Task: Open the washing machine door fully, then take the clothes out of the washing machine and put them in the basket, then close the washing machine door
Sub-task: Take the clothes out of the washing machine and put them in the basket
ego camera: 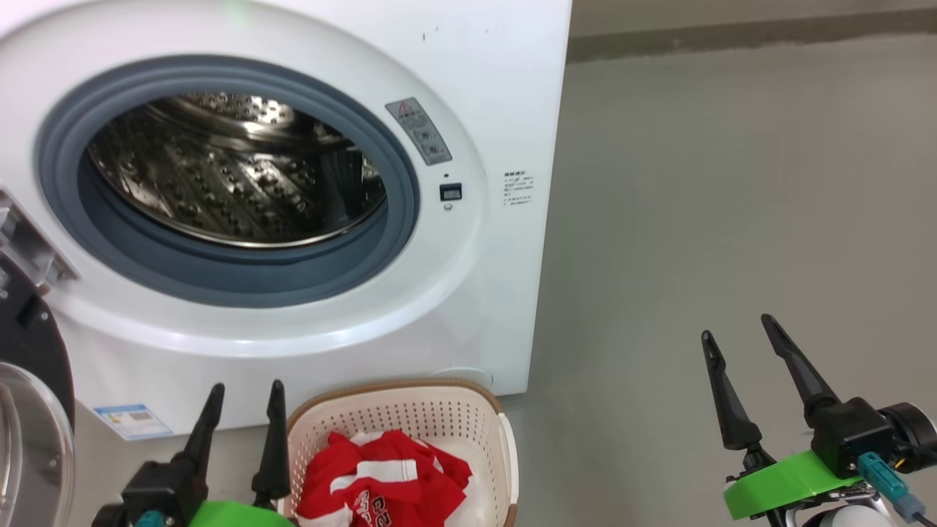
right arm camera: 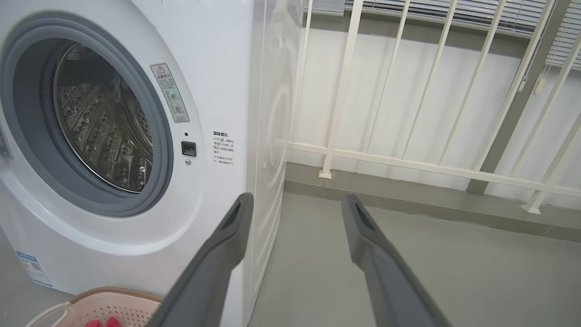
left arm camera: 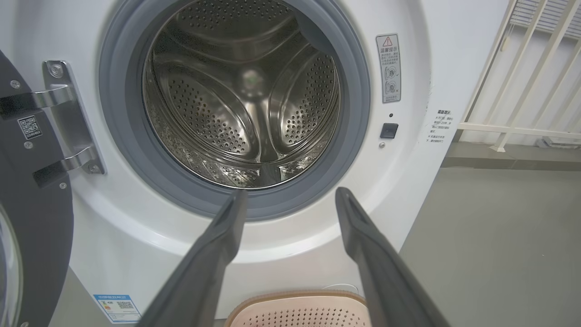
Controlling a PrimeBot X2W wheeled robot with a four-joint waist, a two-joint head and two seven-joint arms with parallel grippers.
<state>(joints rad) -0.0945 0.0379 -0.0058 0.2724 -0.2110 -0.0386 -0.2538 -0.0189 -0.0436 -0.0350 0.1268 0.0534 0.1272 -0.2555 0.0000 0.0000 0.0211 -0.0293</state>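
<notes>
The washing machine door (ego camera: 33,351) on my left is sliced by the picture's edge, so I get just part of its black ring and glass bowl. The washing machine (ego camera: 505,88) loses its top to the upper edge, and the grey gasket (ego camera: 219,271) hides the near floor of the drum (ego camera: 219,183). The basket (ego camera: 410,413) runs off the bottom edge, as do the clothes (ego camera: 381,476) in it; their lettering is folded and cut short, so I cannot read it. Print on the warning sticker (ego camera: 419,132) and the blue label (ego camera: 132,421) is too small to make out. My left gripper (ego camera: 247,386) loses its body below the frame. In the left wrist view my fingers (left arm camera: 199,272) blur towards the bottom.
</notes>
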